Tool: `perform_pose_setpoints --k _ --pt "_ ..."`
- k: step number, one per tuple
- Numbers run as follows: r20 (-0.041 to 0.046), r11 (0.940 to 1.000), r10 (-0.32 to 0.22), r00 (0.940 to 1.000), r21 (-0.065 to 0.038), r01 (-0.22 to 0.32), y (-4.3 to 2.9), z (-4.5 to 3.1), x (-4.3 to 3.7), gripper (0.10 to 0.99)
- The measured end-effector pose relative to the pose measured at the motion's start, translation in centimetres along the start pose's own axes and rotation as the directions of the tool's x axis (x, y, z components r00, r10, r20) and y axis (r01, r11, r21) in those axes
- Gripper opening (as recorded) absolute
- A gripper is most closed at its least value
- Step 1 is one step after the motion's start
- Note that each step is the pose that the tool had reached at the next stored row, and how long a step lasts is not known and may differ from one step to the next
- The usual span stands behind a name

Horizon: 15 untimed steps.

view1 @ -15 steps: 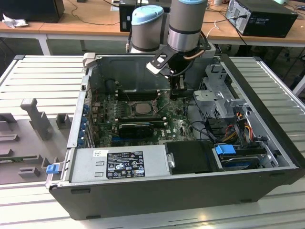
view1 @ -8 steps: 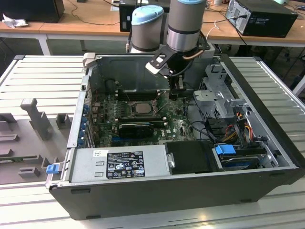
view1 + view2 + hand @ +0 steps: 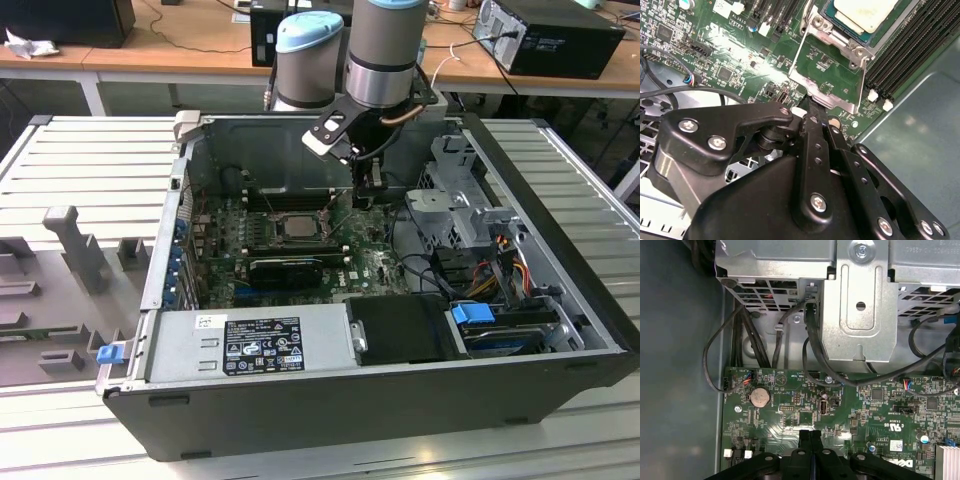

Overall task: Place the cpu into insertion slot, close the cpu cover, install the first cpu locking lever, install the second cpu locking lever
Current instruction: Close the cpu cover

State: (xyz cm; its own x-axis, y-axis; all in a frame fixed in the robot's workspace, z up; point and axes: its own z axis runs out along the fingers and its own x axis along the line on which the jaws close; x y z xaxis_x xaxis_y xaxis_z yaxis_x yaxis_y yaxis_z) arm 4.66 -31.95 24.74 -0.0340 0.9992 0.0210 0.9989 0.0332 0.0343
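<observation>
cpu (image 3: 865,14) in insertion slot (image 3: 832,39), cpu cover (image 3: 837,100) raised

The flat square cpu (image 3: 865,12) has a pale silver-grey metal top, and its edge is perhaps teal. The thin metal cpu cover (image 3: 840,102) is shiny silver-grey. The printed motherboard (image 3: 790,415) is green, speckled with small dark chips. The matte gripper (image 3: 809,103) is black with silver screws.

cpu (image 3: 865,14) in insertion slot (image 3: 842,42), cpu cover (image 3: 835,99) beside it
</observation>
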Motion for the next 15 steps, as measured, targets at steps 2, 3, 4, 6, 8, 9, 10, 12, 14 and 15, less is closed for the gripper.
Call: perform_pose_setpoints --k 2,3,4,6,8,9,10,12,14,15 --pt "0.0 1.0 0.0 1.0 0.0 0.0 -0.05 0.0 0.0 0.106" --pt "0.0 1.0 0.0 1.0 0.0 0.0 -0.08 0.0 0.0 0.106" --pt "0.0 1.0 0.0 1.0 0.0 0.0 -0.1 0.0 0.0 0.106" --pt "0.0 1.0 0.0 1.0 0.0 0.0 -0.16 -0.01 0.0 0.106" --pt "0.0001 1.0 0.0 1.0 0.0 0.0 -0.21 -0.01 0.01 0.106" --pt "0.0 1.0 0.0 1.0 0.0 0.0 -0.27 -0.01 0.01 0.106" --pt "0.0 1.0 0.0 1.0 0.0 0.0 -0.32 -0.01 0.01 0.106" --pt "0.0001 1.0 0.0 1.0 0.0 0.0 -0.37 -0.01 0.01 0.106" --pt "0.0 1.0 0.0 1.0 0.0 0.0 -0.45 -0.01 0.02 0.106" --pt "0.0001 1.0 0.0 1.0 0.0 0.0 -0.47 -0.02 0.02 0.106"
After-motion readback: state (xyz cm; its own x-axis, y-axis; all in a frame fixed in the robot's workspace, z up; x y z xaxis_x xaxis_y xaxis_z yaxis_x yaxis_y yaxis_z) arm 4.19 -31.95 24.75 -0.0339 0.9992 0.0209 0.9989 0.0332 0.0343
